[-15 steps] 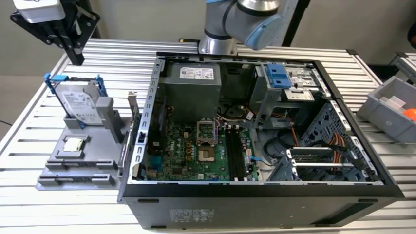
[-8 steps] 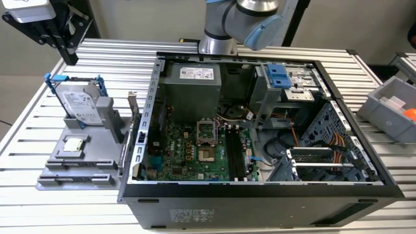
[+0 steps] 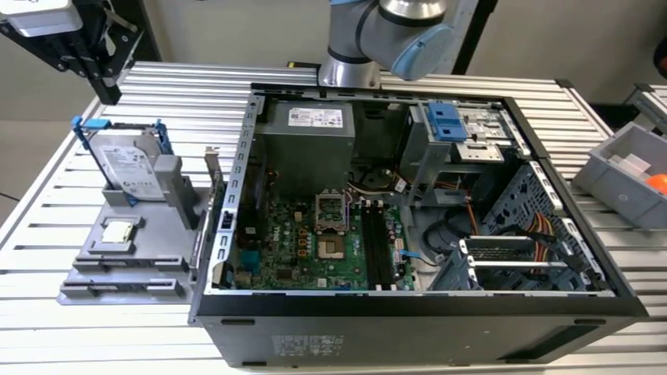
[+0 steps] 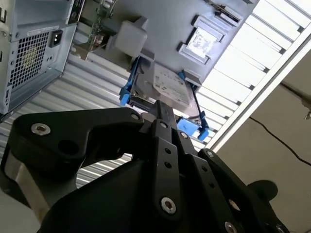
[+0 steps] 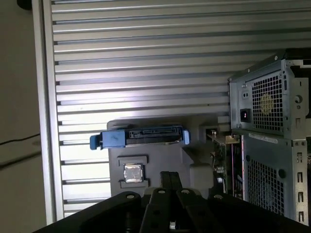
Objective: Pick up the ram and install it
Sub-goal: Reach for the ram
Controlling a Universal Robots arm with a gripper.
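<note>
Exterior view, left to right. The claw (image 3: 108, 95) hangs over the far left end of the tabletop (image 3: 31, 258), black fingers pointing down. They look pressed together with nothing between them. In both wrist views the fingers (image 4: 163, 109) (image 5: 169, 177) read as one narrow black bar, empty.

Below it a silver hard drive (image 3: 130, 168) in a blue frame stands upright in a grey plastic fixture (image 3: 115, 273). A small square silver processor chip (image 3: 117, 233) lies flat in a pocket just in front of the drive.

The ram (image 3: 212, 176) sits at the fixture's right side, just beside the open case (image 3: 417, 328) and well apart from the claw. It is thin and flat, standing on its long edge with its long axis level, running near to far, and its end toward the camera. In the first wrist view it shows as a greenish board (image 5: 221, 160) between the fixture and the case wall. Its faces point left and right.

The case is black and grey sheet metal. A green motherboard (image 3: 302, 258) lies flat inside it, with long black slots (image 3: 376, 246) running near to far.

The arm (image 3: 349, 47) rises behind the case, a silver column with a blue-capped joint. At far right is a grey bin (image 3: 615, 176). The tabletop is ribbed aluminium slats.
</note>
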